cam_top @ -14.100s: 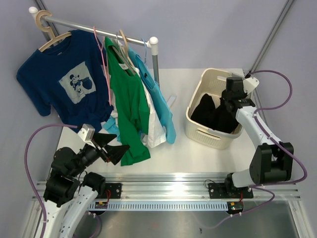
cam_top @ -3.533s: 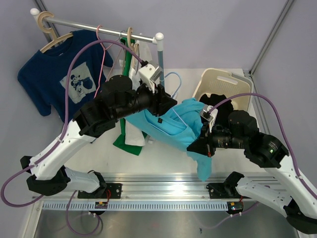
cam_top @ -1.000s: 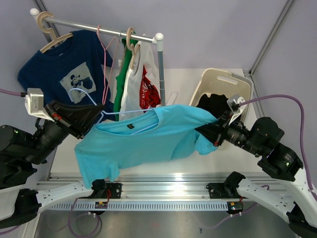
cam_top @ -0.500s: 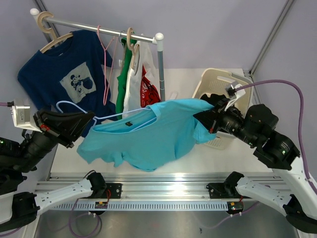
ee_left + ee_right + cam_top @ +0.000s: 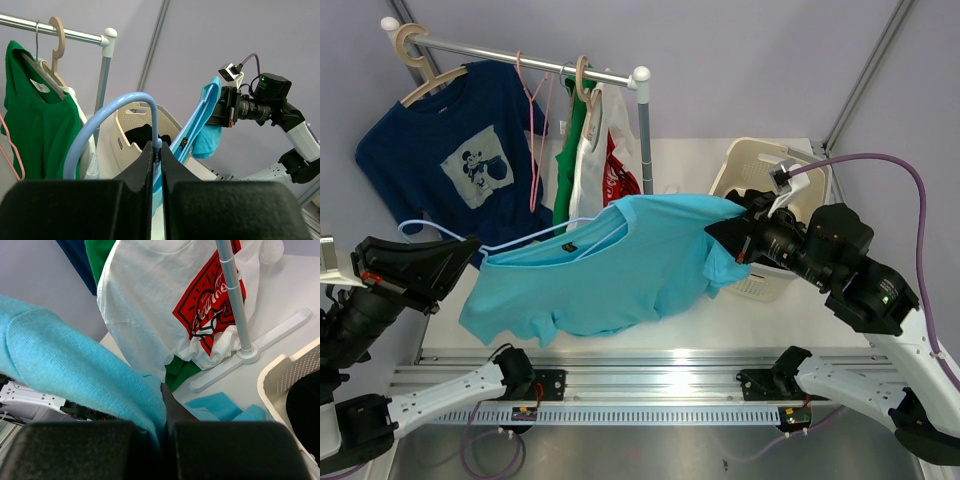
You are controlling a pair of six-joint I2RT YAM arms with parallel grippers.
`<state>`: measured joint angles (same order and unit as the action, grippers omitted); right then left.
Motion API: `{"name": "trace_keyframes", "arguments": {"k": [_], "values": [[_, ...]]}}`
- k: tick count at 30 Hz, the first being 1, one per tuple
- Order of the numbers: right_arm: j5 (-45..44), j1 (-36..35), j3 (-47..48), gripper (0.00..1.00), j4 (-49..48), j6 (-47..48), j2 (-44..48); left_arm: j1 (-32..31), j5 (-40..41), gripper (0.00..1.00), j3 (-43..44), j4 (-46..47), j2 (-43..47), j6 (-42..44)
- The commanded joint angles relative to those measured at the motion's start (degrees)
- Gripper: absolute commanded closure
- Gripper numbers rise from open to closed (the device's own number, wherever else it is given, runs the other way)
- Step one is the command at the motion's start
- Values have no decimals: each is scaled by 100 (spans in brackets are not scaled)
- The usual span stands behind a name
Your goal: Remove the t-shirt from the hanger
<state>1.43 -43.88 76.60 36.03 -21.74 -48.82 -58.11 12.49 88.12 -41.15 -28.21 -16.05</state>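
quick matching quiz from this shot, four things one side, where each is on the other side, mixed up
1 turquoise t-shirt
2 navy t-shirt
3 basket
4 blue hanger

a on the table, dark clothes inside
b hook in the left gripper
c hanging on the rail
d in the air, right gripper holding one end

Pairs: 1-d, 2-c, 3-a, 4-b

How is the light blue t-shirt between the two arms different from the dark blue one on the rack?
The light blue t-shirt is plain and stretched nearly flat between the left gripper, shut on its light blue hanger, and the right gripper, pinching its cloth. The dark blue t-shirt bears a printed picture and hangs loose from a wooden hanger on the rail. Both are short-sleeved and on hangers.
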Motion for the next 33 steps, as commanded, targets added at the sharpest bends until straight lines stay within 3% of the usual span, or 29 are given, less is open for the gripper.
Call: {"name": "trace_keyframes", "arguments": {"k": [1,21,28,33], "values": [[-249,11,-4,100,-166,-120,48,1,298,100,197,511,201,94],[-733,476,259,100,80,-929,-93,1,368,100,215,537,377,85],[479,485,145,100,-437,-456,-566,1,192,100,-206,1143,44,76],[1658,485,-303,100,-825,-147,-875,1,-71,100,-733,2361,-378,-82]]}}
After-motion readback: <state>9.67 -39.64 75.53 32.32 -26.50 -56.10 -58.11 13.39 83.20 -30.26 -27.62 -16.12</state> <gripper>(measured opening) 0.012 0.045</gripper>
